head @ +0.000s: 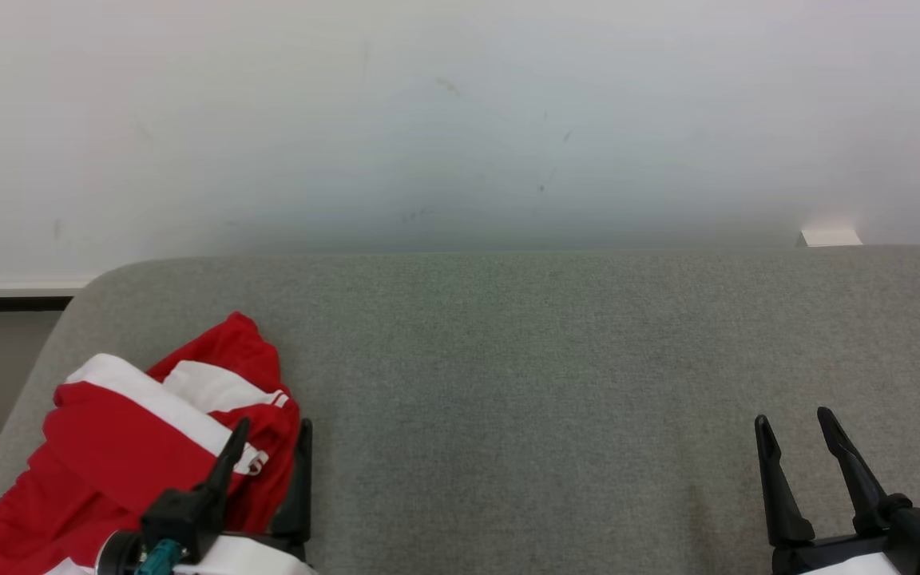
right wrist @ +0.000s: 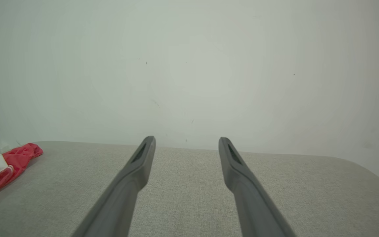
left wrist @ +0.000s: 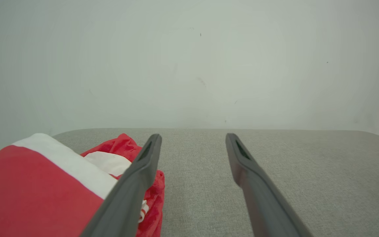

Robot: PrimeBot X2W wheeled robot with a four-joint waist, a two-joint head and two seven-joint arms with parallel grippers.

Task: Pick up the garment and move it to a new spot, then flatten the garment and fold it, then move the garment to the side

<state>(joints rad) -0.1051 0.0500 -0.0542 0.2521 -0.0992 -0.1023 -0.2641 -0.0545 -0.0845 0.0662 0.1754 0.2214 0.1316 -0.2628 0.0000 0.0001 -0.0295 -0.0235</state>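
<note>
Left gripper (head: pixel 272 431): fingers spread wide, holding nothing, at 7 o'clock in the head view.
Right gripper (head: pixel 793 423): spread and empty, at 5 o'clock, well apart from the cloth.
Garment (head: pixel 132 447): red-and-white crumpled heap at 8 o'clock on the grey padded surface (head: pixel 548 359), just beside the nearer gripper's left finger; contact cannot be told.
Progress: apparently at the start; pick-up, move, flattening, folding and setting aside all remain.

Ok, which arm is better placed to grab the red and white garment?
Left. The left gripper hangs open beside the crumpled garment; the right gripper is far across the grey surface.
</note>
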